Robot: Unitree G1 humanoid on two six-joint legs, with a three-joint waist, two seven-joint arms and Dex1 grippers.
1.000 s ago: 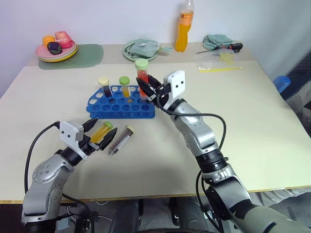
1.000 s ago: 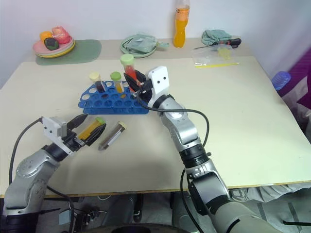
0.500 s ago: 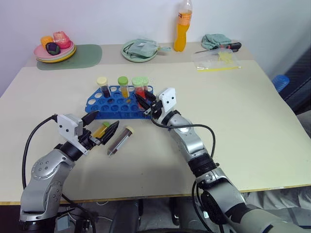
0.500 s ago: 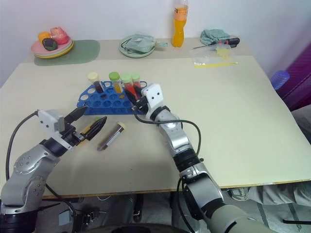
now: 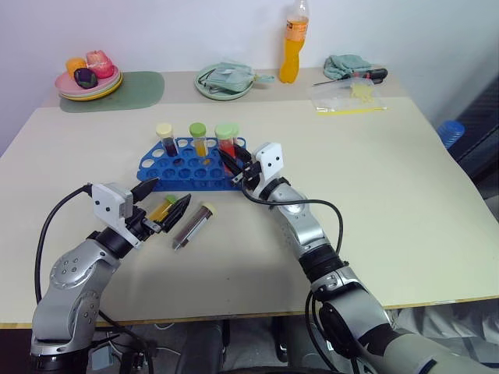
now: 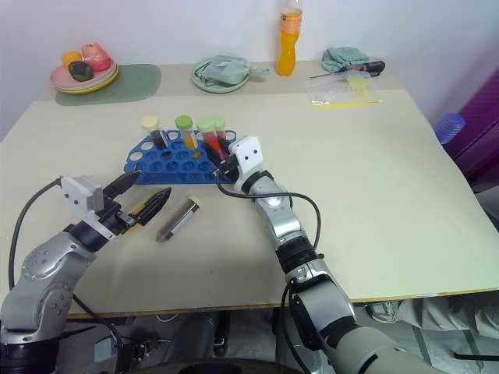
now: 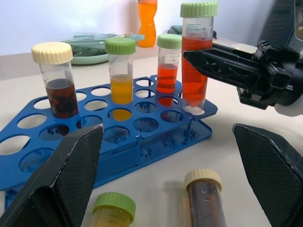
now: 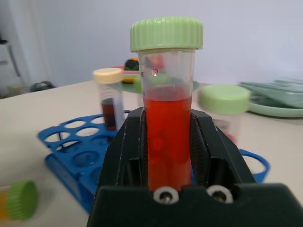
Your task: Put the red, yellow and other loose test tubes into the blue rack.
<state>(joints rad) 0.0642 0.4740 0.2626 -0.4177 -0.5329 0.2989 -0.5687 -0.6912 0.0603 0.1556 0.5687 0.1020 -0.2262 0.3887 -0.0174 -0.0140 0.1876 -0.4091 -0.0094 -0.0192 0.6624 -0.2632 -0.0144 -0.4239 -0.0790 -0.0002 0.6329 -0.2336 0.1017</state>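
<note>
The blue rack point(image 5: 187, 165) stands mid-table with three capped tubes upright in it: dark point(image 7: 53, 78), yellow point(image 7: 121, 71) and orange-red point(image 7: 169, 61). My right gripper point(image 5: 232, 162) is shut on a red tube with a pale green cap point(image 8: 168, 118). That tube stands upright with its lower end in a hole at the rack's right end. My left gripper point(image 5: 161, 199) is open in front of the rack. A loose yellow tube point(image 5: 163, 210) lies on the table between its fingers, ungripped. A loose dark tube with a cream cap point(image 5: 192, 225) lies just to the right.
Along the table's far edge are stacked plates of toy fruit point(image 5: 88, 76) on a green mat point(image 5: 132, 88), a green round plate with a cloth point(image 5: 226, 78), an orange drink bottle point(image 5: 294, 43), a plastic bag point(image 5: 348, 96) and a screwdriver point(image 5: 366, 75).
My right gripper has come down with the red tube, from above the rack into a hole at its right end. The left gripper has stayed open over the yellow tube.
</note>
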